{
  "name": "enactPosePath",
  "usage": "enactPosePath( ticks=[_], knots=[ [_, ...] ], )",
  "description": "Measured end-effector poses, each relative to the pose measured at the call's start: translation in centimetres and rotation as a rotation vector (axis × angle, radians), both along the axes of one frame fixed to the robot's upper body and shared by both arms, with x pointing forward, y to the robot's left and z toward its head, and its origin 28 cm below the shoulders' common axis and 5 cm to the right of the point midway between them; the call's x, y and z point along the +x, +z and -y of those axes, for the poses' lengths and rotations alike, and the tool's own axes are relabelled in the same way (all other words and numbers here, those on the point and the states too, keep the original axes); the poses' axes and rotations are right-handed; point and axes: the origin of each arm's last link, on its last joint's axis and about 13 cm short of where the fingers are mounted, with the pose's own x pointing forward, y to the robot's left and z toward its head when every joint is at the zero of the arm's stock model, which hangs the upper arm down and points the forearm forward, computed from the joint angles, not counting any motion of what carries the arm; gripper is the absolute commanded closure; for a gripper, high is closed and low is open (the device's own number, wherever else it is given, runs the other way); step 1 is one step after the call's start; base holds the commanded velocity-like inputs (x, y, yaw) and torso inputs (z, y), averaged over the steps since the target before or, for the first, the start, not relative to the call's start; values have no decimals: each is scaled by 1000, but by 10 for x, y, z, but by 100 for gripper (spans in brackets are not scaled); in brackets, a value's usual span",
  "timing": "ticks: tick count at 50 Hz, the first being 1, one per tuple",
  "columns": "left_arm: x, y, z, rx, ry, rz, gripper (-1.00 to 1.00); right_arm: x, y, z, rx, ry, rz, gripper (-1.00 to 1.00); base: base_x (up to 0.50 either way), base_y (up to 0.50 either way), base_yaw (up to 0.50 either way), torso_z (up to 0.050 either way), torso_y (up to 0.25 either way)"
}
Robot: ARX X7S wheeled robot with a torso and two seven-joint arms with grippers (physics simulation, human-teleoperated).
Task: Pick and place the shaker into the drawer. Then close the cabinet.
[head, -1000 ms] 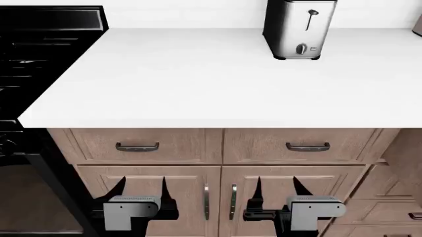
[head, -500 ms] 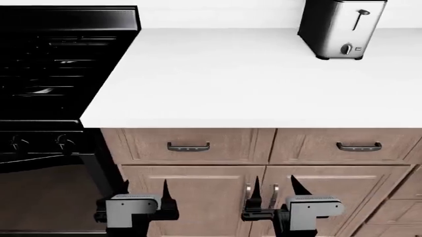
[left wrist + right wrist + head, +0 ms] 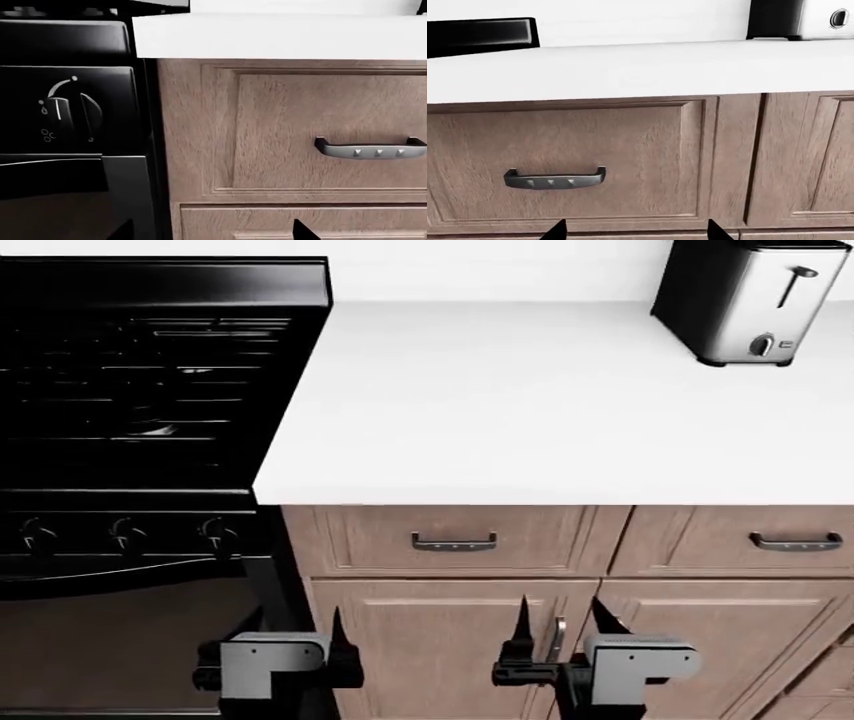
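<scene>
The shaker is out of view in every frame. Under the white counter (image 3: 534,410) two wood-grain drawer fronts (image 3: 367,540) (image 3: 694,540) with dark curved handles (image 3: 454,540) are shut; I cannot tell which one is the task's drawer. Cabinet doors (image 3: 427,650) below them are shut too. My left gripper (image 3: 296,628) hangs open and empty in front of the seam between oven and cabinet. My right gripper (image 3: 561,620) is open and empty before the cabinet doors. In the left wrist view my left gripper (image 3: 213,232) faces a drawer front (image 3: 280,130), and in the right wrist view my right gripper (image 3: 636,231) faces the same drawer front (image 3: 560,145).
A black stove (image 3: 134,390) with front knobs (image 3: 127,535) fills the left side, its oven door below. A steel toaster (image 3: 747,305) stands at the counter's back right. In the left wrist view a stove knob (image 3: 67,107) is close beside the drawer front.
The whole scene has slid to the right in the head view: more of the stove shows and the toaster has neared the right edge. Both grippers keep their open pose.
</scene>
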Motion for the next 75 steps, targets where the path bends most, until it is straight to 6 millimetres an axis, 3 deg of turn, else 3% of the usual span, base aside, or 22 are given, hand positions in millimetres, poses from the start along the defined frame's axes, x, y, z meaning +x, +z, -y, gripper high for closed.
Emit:
enactPosePath(
  ticks=[4, 9, 15, 21, 26, 32, 39, 47, 58, 75],
  knots=[
    [5, 10, 1, -2, -2, 14, -100, 9, 15, 2, 3, -13, 23, -100, 0, 0, 0, 50, 86],
    [42, 61, 2, -8, -8, 127, -100, 53, 80, 7, -15, -16, 140, -100, 0, 0, 0, 50, 86],
    [114, 166, 4, 8, -13, 346, -100, 118, 193, 9, -71, 6, 331, -100, 0, 0, 0, 50, 86],
    [174, 306, 21, 25, -73, 617, -100, 167, 333, 1, -136, 46, 556, -100, 0, 0, 0, 50, 85],
    [186, 391, 45, 77, -167, 675, -100, 172, 429, -2, -179, 65, 604, -100, 0, 0, 0, 50, 86],
    [174, 457, 49, 149, -167, 699, -100, 151, 498, -1, -205, 74, 594, -100, 0, 0, 0, 50, 85],
    [158, 498, 43, 194, -123, 707, -100, 128, 534, -1, -228, 93, 559, -100, 0, 0, 0, 50, 85],
    [146, 518, 38, 154, -116, 683, -100, 114, 550, -1, -227, 124, 515, -100, 0, 0, 0, 25, 42],
    [144, 516, 38, 61, -160, 570, -100, 106, 555, 0, -206, 152, 453, -100, 3, 0, 0, 0, 0],
    [149, 508, 32, -17, -118, 506, -100, 105, 553, 1, -231, 175, 392, -100, 495, -82, 0, 0, 0]
  ],
)
